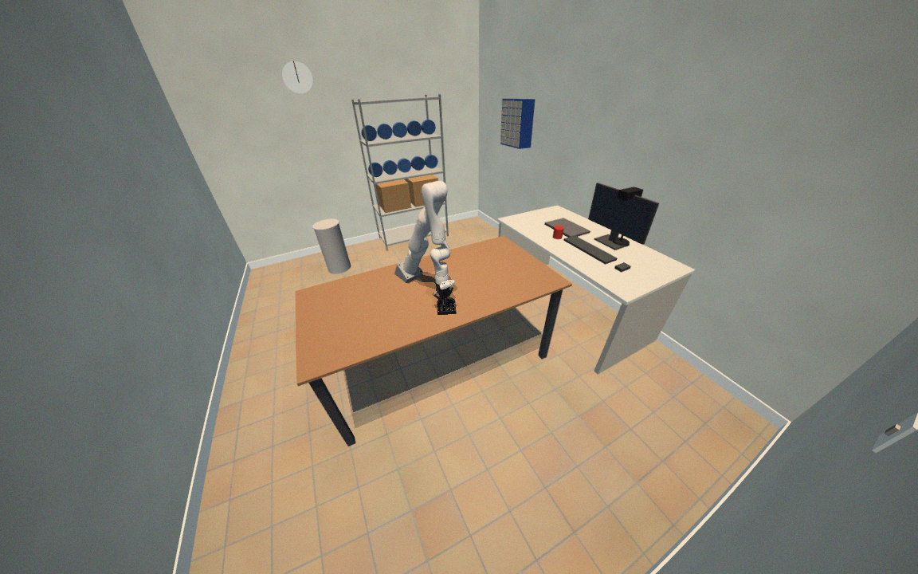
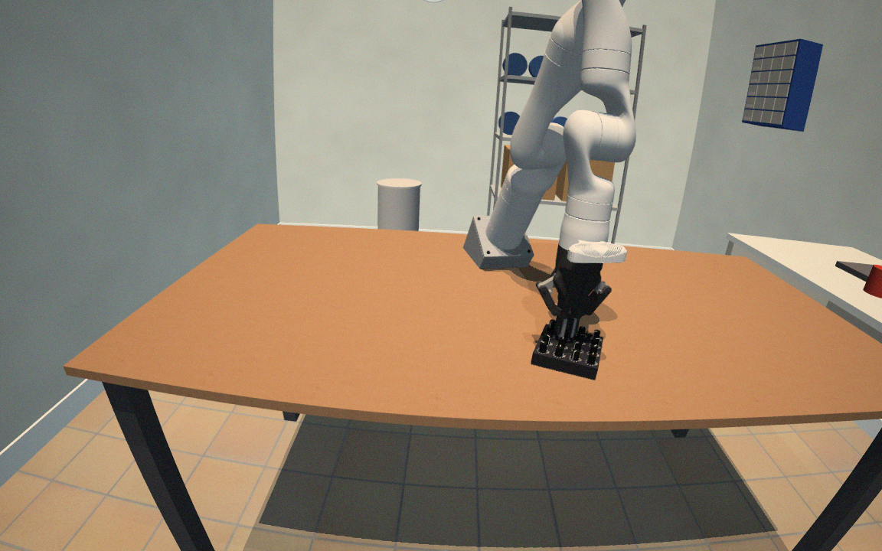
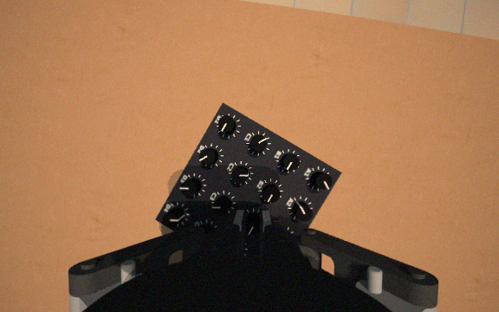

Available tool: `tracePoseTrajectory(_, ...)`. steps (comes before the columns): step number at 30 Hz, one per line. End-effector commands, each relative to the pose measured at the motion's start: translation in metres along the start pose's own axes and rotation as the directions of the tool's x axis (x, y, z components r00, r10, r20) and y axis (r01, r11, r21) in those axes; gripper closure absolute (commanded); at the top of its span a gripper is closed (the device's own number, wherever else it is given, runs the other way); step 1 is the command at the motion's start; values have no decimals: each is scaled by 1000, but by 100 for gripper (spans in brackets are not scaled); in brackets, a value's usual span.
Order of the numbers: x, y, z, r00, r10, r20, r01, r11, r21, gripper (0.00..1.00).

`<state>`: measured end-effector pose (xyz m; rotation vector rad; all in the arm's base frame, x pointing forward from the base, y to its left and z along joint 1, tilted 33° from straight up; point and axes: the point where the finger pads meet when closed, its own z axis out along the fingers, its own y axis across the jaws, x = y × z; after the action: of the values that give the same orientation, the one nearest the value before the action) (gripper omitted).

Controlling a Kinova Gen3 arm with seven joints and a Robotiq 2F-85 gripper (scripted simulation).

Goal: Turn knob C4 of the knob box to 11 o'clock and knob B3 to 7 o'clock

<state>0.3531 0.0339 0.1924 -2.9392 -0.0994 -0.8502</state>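
Note:
The black knob box (image 1: 447, 308) (image 2: 563, 364) (image 3: 263, 167) stands on its feet on the brown table (image 1: 348, 320) (image 2: 293, 308) (image 3: 102, 108), near the table's middle. My gripper (image 1: 445, 298) (image 2: 570, 329) (image 3: 253, 223) points straight down and is shut on knob B3 (image 3: 251, 223). Only a short piece of that knob's white line shows between the fingers, so its mark cannot be read. Knob C4 (image 3: 206, 224) is half hidden by the gripper's body in the wrist view. The other, uncovered knobs show their white lines clearly. The box looks turned in the wrist view.
The arm's base (image 1: 409, 272) (image 2: 497, 250) is bolted to the table behind the box. A white desk (image 1: 626, 274) with a monitor and a red cup (image 2: 880, 281) stands to the right. A shelf rack (image 1: 398, 163) and a grey cylinder (image 1: 331, 245) stand behind the table.

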Motion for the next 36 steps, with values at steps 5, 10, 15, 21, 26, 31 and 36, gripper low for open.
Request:
tracePoseTrajectory(5, 0, 0, 0, 993, -116, -2, 116, 993, 7, 92)
tracePoseTrajectory(10, 0, 0, 0, 985, -174, -2, 174, 985, 7, 92)
tracePoseTrajectory(15, 0, 0, 0, 963, -271, -3, 271, 962, 6, 92)
tracePoseTrajectory(21, 0, 0, 0, 923, -384, -3, 384, 923, 6, 92)
tracePoseTrajectory(26, 0, 0, 0, 899, -437, -4, 438, 899, 6, 92)
tracePoseTrajectory(31, 0, 0, 0, 853, -522, -4, 522, 853, 5, 92)
tracePoseTrajectory(36, 0, 0, 0, 802, -597, -5, 597, 802, 5, 92)
